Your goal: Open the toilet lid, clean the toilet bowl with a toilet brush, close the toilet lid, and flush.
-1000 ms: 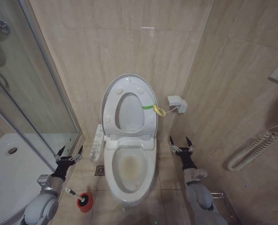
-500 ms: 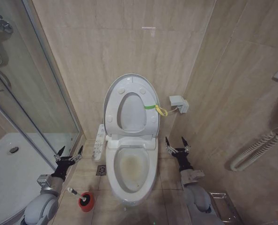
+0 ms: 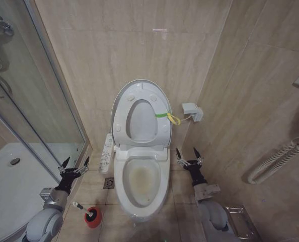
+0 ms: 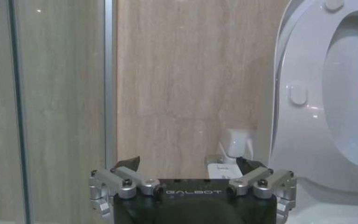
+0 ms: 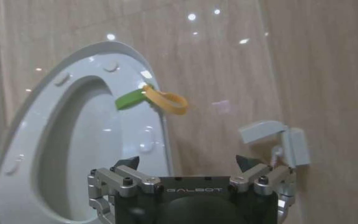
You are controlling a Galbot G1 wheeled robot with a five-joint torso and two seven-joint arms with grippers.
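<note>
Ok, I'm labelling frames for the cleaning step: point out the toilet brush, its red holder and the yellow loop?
toilet brush (image 3: pixel 78 205), head view, on its pale handle.
red holder (image 3: pixel 93 221), head view, on its rim.
yellow loop (image 5: pixel 166 100), right wrist view, on the band.

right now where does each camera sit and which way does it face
Head view: high, facing down at the white oval ceramic toilet bowl; left gripper and right gripper both show, fingers open.
Left wrist view: behind the left gripper, facing the beige wall.
Right wrist view: behind the right gripper, facing the yellow loop.
All share the raised glossy white toilet lid.
</note>
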